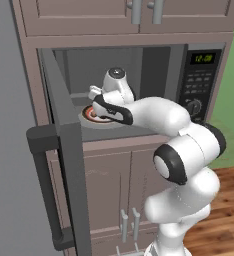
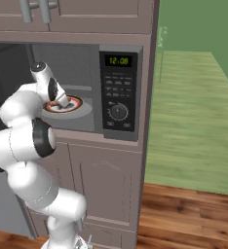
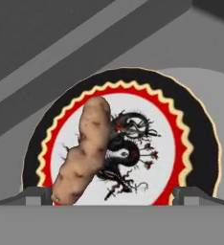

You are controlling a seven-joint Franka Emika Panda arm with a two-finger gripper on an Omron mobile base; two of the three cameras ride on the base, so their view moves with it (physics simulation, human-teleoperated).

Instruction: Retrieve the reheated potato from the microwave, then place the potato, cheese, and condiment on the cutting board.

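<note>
The microwave [image 1: 201, 80] stands open, its door [image 1: 64, 130] swung out to the left. Inside it, a black-rimmed plate [image 3: 200, 139] with a red and white pattern holds the potato [image 3: 83, 153], a brown oblong lump lying at an angle on the plate's left half. My gripper [image 3: 114, 195] reaches into the cavity and hovers over the plate, open, with nothing between its fingers. The potato's lower end lies close to the left fingertip [image 3: 37, 194]. From the base views the gripper [image 1: 95, 96] [image 2: 63, 102] sits just above the plate [image 2: 76, 104]. The cheese, condiment and cutting board are out of view.
The open door's long dark bar handle [image 1: 41, 185] juts toward the base on the left. Cabinet doors [image 1: 139, 12] sit above the microwave and more cabinets [image 2: 101, 185] below it. The keypad panel [image 2: 118, 92] is right of the cavity. Wooden floor [image 2: 184, 214] lies to the right.
</note>
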